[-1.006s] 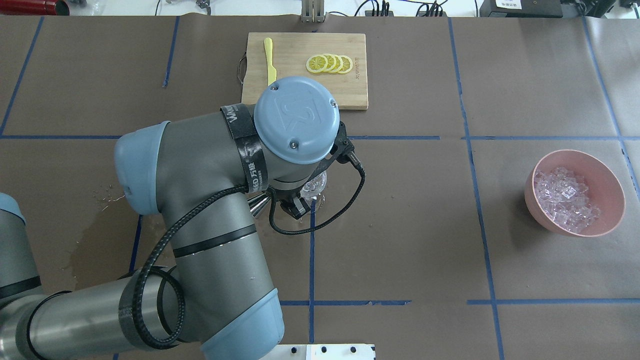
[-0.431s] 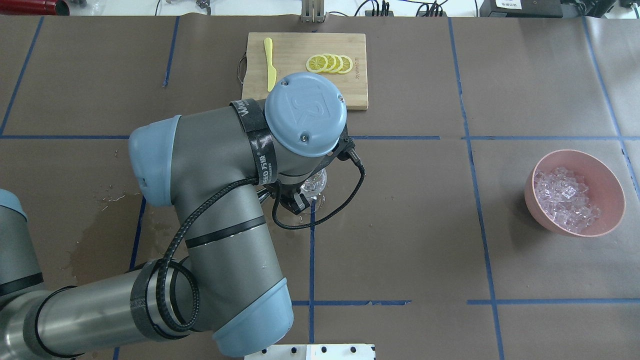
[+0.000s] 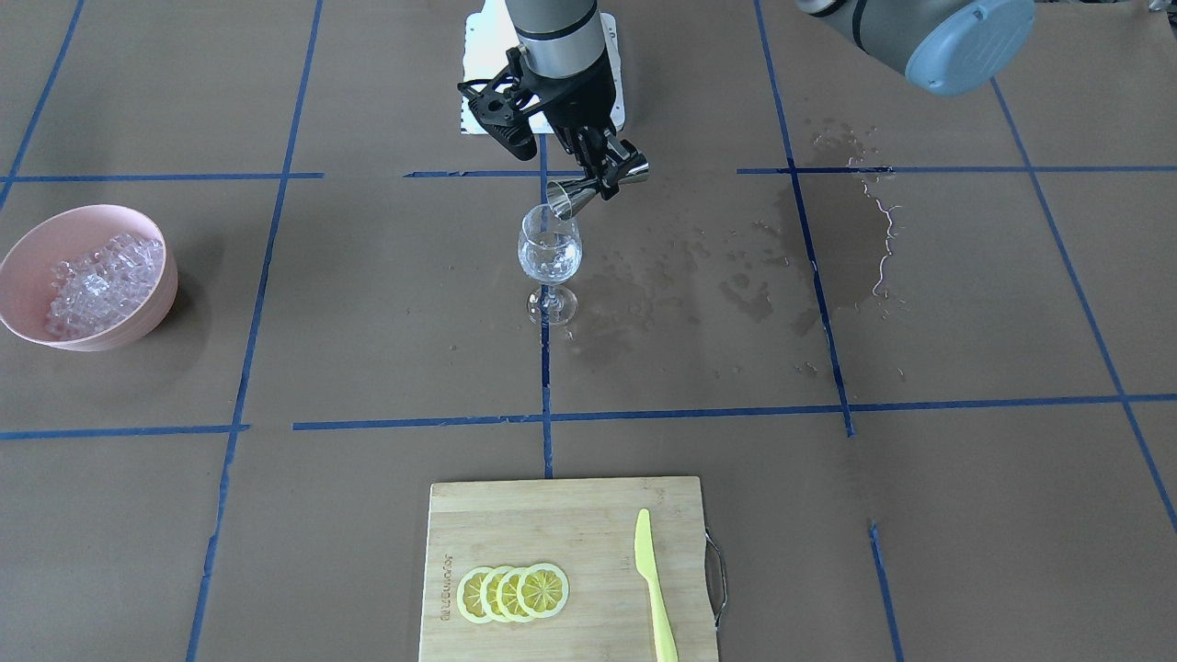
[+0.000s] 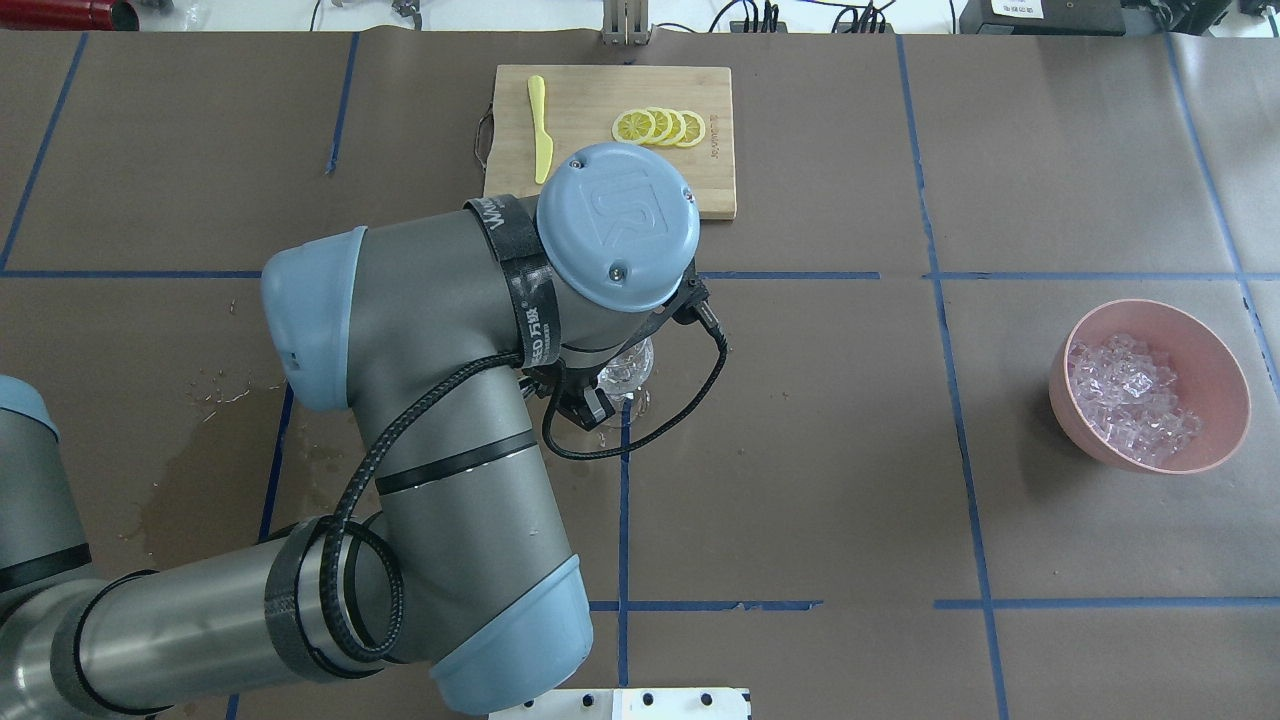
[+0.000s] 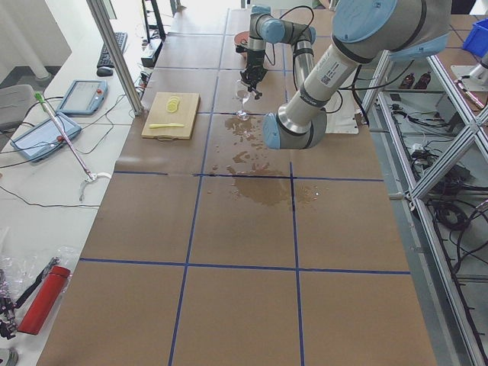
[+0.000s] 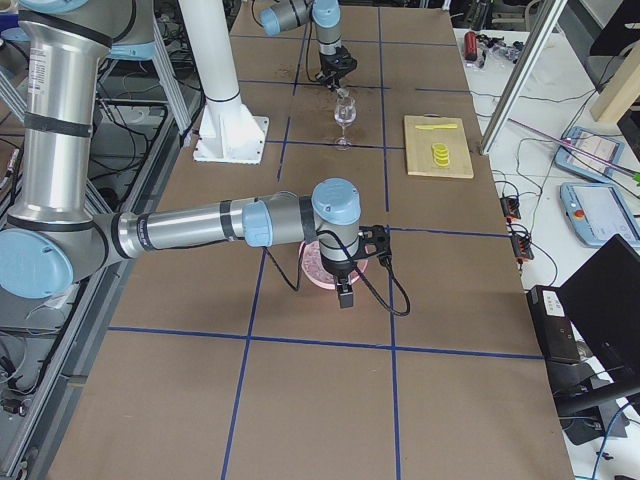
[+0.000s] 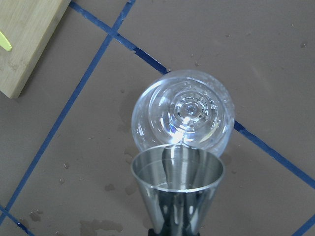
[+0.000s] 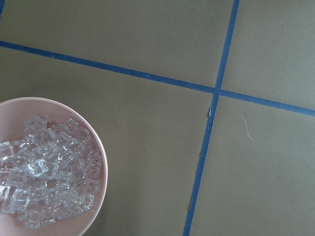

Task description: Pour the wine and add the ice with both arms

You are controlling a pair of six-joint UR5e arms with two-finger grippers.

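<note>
My left gripper [image 3: 602,173] is shut on a steel jigger [image 3: 596,187], tipped mouth-down over the rim of a clear wine glass [image 3: 550,250]. The left wrist view shows the jigger's mouth [image 7: 177,169] at the edge of the glass [image 7: 183,114]. A little clear wine [image 3: 549,262] sits in the glass bowl. In the overhead view the glass [image 4: 630,368] is mostly hidden under the left wrist. The ice [image 4: 1130,392] fills a pink bowl [image 4: 1228,352]. My right gripper [image 6: 345,290] hangs beside that bowl; I cannot tell whether it is open or shut.
A bamboo board [image 3: 552,515] with lemon slices [image 3: 512,593] and a yellow knife [image 3: 653,579] lies beyond the glass. Wet patches [image 3: 828,239] darken the brown paper on the left arm's side. The ice bowl [image 8: 96,147] shows at the lower left of the right wrist view.
The left arm's wrist has shifted a little toward the glass and turned. The jigger's end that stuck out beside the wrist in the overhead view is now almost hidden under it.
</note>
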